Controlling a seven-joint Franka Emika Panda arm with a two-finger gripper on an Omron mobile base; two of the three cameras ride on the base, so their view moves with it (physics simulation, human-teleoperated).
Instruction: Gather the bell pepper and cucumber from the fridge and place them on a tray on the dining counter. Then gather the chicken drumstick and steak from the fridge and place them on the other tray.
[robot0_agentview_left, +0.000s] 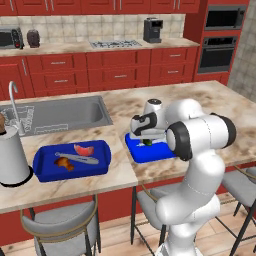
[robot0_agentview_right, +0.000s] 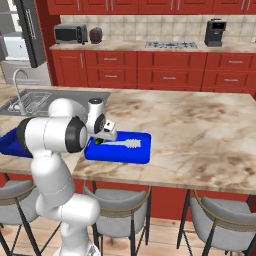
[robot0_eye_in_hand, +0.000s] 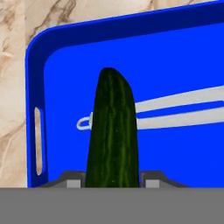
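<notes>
A: Meat first, on your left: the left tray (robot0_agentview_left: 47, 172) by the sink (robot0_agentview_left: 60, 115) carries the steak (robot0_agentview_left: 83, 149), the drumstick (robot0_agentview_left: 64, 163) and tongs (robot0_agentview_left: 80, 158). That half looks done.

B: And the right tray (robot0_agentview_right: 140, 154)?

A: Your gripper (robot0_eye_in_hand: 113, 181) hovers over it near its left edge, fingers closed on the cucumber (robot0_eye_in_hand: 113, 131), which hangs above the tray floor beside another pair of tongs (robot0_eye_in_hand: 175, 109). You haven't let go yet.

B: The pepper?

A: I can't make one out on that tray; judge it as left to do.
</notes>
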